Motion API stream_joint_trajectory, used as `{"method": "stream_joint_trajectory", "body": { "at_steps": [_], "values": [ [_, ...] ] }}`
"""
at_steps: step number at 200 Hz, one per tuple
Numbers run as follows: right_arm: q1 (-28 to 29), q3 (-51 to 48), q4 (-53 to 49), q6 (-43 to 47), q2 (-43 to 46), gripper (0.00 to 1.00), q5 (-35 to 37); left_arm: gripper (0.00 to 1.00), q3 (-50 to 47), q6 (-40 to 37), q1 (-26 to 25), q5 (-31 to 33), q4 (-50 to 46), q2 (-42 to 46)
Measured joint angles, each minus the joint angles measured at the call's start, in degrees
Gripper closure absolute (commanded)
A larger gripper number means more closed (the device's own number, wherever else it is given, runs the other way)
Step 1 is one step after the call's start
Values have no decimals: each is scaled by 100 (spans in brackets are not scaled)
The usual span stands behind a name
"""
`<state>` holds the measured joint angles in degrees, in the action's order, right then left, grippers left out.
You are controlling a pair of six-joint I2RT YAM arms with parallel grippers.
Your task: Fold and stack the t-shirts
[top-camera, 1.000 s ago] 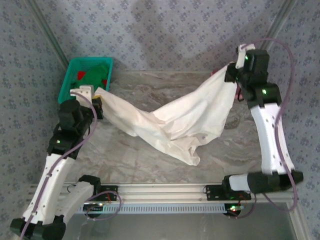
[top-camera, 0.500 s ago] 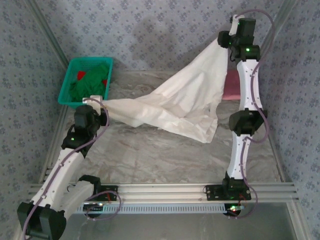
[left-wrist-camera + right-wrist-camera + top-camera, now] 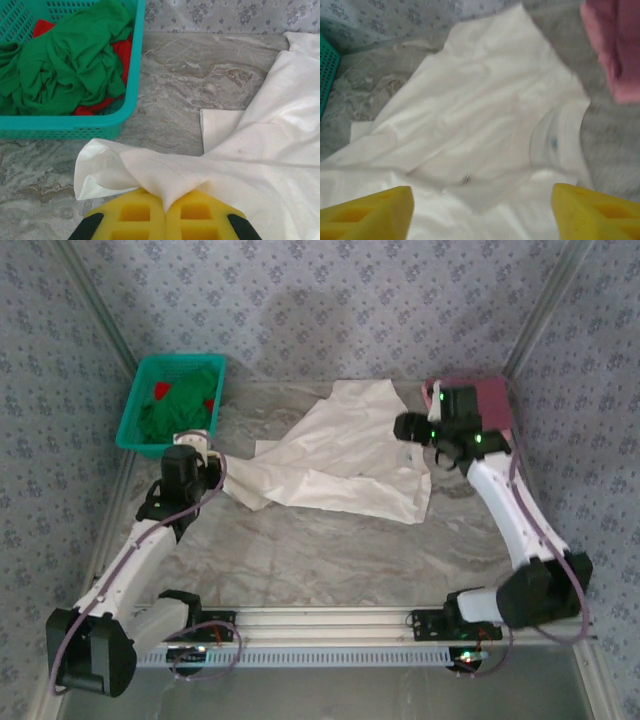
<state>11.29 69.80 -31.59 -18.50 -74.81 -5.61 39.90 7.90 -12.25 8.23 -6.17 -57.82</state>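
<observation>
Now the soft cream-white cloth t-shirt [image 3: 345, 455] lies rumpled on the marbled table [image 3: 300, 550], one edge pinched in the left gripper [image 3: 165, 202]; the right gripper [image 3: 482, 202] hovers above it, jaws apart, near the dusty pink t-shirt [image 3: 492, 400]

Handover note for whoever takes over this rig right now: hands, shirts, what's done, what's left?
Left hand: shut on an edge of the cream-white t-shirt.
Right hand: open, empty, above that shirt's chest.
Cream-white t-shirt: rumpled and unfolded across the far half of the table.
Pink t-shirt: at the far right corner, partly behind the right arm.
Done: no fold on the cream one yet.
Left: flatten it, fold it, stack it with the pink one.
</observation>
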Motion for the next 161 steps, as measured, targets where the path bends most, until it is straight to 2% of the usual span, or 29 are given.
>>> {"method": "stream_joint_trajectory", "body": {
  "at_steps": [18, 46, 58, 77, 94, 108, 119, 150, 161],
  "values": [
    [-96, -966, 46, -293, 291, 36, 13, 100, -42, 98, 13, 0, 4, -26],
    [-162, -2081, -90, -560, 208, 42, -85, 100, -225, 262, 26, -4, 31, -26],
    [-162, -2170, -109, -588, 35, 44, -238, 100, -275, 317, 26, -4, 37, -46],
    [-186, -2170, 74, -625, -304, 55, -348, 100, -284, 407, 26, -28, 46, -118],
    [-328, -2170, 389, -608, -590, 56, -417, 100, -286, 461, 26, -52, 55, -170],
    [-415, -2127, 634, -557, -901, 62, -448, 100, -286, 483, 26, -92, 85, -227],
    [-448, -2044, 754, -531, -1193, 63, -476, 100, -286, 490, 26, -96, 98, -264],
    [-446, -1996, 962, -439, -1534, 100, -531, 100, -286, 527, 26, -94, 101, -295],
    [-448, -1926, 953, -404, -1526, 100, -560, 100, -284, 529, 26, -94, 96, -317]
  ]
}}
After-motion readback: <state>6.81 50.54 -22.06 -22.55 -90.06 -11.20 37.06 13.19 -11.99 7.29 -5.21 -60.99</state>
